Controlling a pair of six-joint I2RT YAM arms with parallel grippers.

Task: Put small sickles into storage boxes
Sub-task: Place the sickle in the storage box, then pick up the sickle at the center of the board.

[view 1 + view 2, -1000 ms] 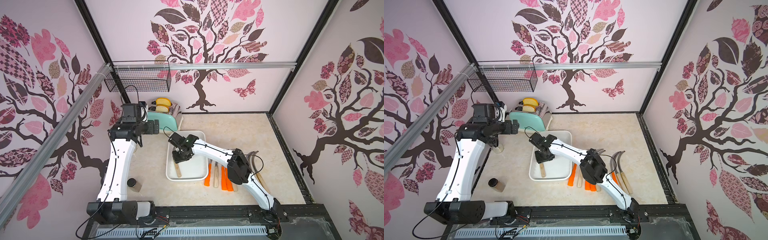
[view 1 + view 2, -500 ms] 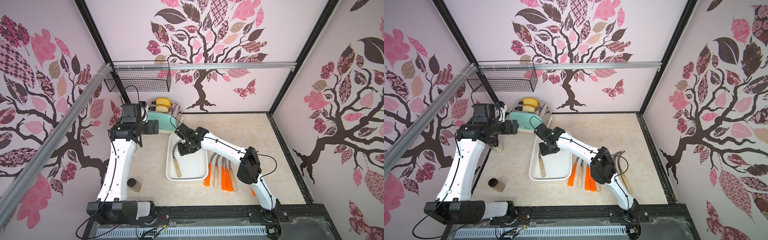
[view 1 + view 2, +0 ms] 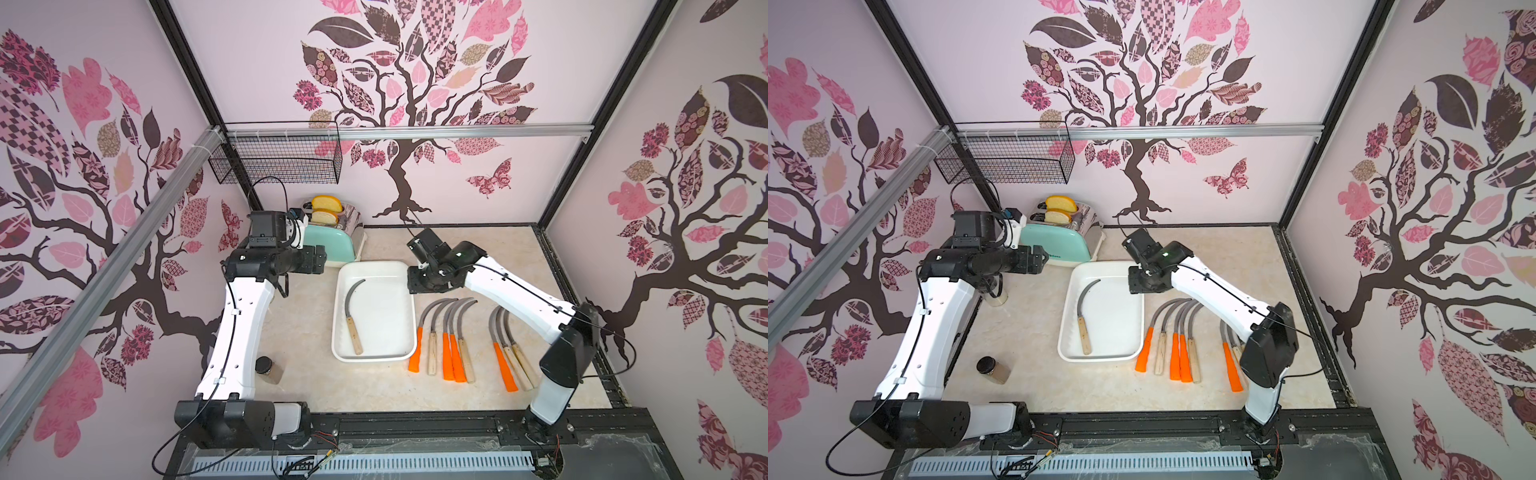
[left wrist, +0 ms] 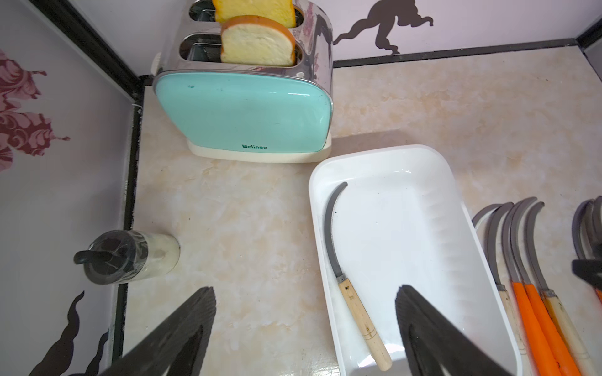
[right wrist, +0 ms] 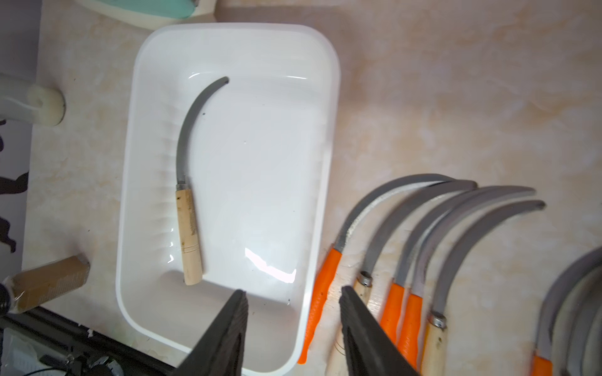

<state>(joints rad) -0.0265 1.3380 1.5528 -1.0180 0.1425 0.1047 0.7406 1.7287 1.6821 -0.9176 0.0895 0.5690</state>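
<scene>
White tray (image 3: 374, 357) holds one wooden-handled sickle (image 3: 352, 332) near its left wall; left gripper (image 4: 305, 289) and right gripper (image 5: 293, 291) both stand spread, gripping nothing

The tray (image 5: 260, 42) is glossy white plastic; the sickles (image 5: 189, 234) have matt grey metal blades and pale wood or orange plastic handles.

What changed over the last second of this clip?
The right gripper let go of the wooden-handled sickle, which now lies flat in the white tray, and drew back toward the tray's far right corner, jaws apart and empty. The left gripper, open near the toaster, shifted slightly to the right, and the eight sickles beside the tray stayed put.
</scene>
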